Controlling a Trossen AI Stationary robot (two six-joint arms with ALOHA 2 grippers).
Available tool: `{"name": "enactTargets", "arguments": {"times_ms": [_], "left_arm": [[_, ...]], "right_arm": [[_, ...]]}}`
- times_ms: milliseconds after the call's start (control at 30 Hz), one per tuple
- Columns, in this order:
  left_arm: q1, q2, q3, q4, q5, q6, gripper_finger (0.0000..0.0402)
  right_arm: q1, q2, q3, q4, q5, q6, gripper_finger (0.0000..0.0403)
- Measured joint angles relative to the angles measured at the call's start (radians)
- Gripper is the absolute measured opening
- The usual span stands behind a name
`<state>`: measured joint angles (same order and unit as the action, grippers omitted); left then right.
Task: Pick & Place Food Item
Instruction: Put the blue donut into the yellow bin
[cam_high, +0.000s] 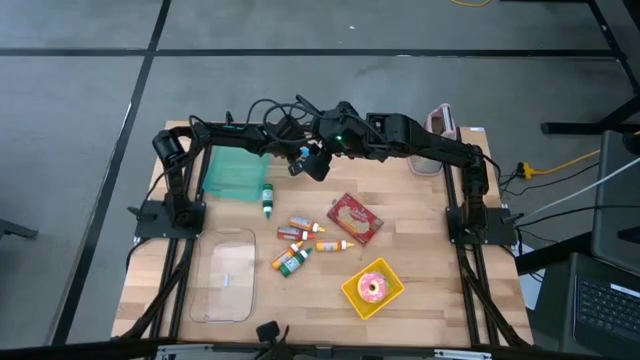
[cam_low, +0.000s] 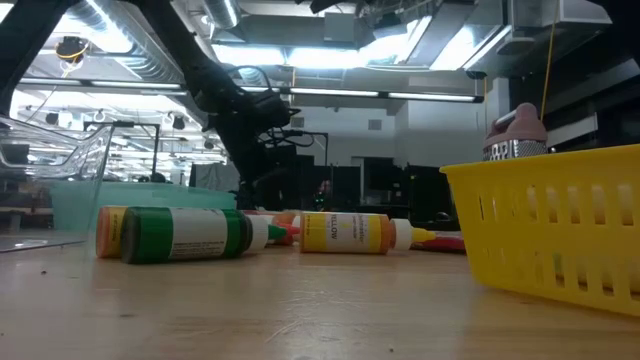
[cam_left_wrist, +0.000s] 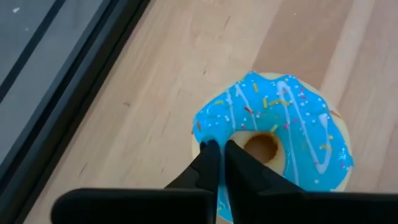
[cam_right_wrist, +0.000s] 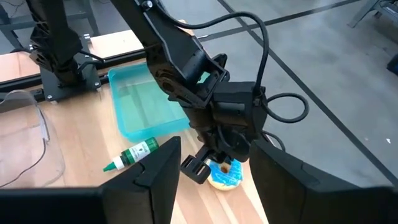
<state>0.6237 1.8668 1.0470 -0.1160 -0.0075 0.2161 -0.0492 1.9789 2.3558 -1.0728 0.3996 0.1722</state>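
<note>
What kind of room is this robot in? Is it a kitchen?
Probably a robot lab or workshop, not a kitchen. The wooden table has two robot arms bolted on, bare ceiling lights and pipes hang overhead, and the food looks like toys: a blue doughnut and little bottles.

The pale wooden table top (cam_high: 420, 300) has a smooth, matt finish with fine straight grain. A blue-iced doughnut (cam_left_wrist: 273, 134) on it looks glossy, its icing slick and dotted with coloured sprinkles. The teal tray (cam_right_wrist: 146, 102) is translucent plastic with a soft sheen, and the clear plastic container (cam_high: 225, 275) beside it is see-through and shiny. The yellow slatted basket (cam_low: 545, 225) is matt plastic. The green squeeze bottle (cam_low: 185, 235) is smooth plastic with a paper-like label.
</note>
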Motion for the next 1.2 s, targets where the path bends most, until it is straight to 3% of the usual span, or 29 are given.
{"name": "enactTargets", "arguments": {"times_ms": [300,500,633,767,867,1000,1100,1200], "left_arm": [[-0.020,-0.081,-0.002,-0.012,0.073,0.037,0.0004],[-0.049,-0.235,-0.002,-0.073,0.100,0.057,0.0003],[-0.085,-0.357,-0.002,-0.184,0.102,0.104,0.0003],[-0.112,-0.475,-0.001,-0.262,0.181,0.110,0.0002],[-0.126,-0.547,-0.001,-0.289,0.304,0.097,0.0003],[-0.126,-0.623,-0.001,-0.308,0.433,0.077,0.0003],[-0.128,-0.659,-0.001,-0.337,0.449,0.062,0.0003],[-0.148,-0.664,-0.001,-0.378,0.451,0.059,0.0003]], "right_arm": [[0.010,0.000,0.000,-0.045,0.001,0.009,0.0189],[0.018,0.000,0.000,-0.059,0.002,0.018,0.0189],[0.041,0.000,0.000,-0.162,-0.016,0.014,0.0189],[0.089,-0.001,-0.057,-0.180,-0.008,-0.004,0.0189],[0.144,0.002,-0.131,-0.169,0.082,-0.059,0.0189],[0.214,0.001,-0.242,-0.138,0.289,-0.135,0.0189],[0.249,0.001,-0.297,-0.087,0.399,-0.175,0.0189],[0.264,0.002,-0.326,-0.035,0.420,-0.210,0.0189]]}}
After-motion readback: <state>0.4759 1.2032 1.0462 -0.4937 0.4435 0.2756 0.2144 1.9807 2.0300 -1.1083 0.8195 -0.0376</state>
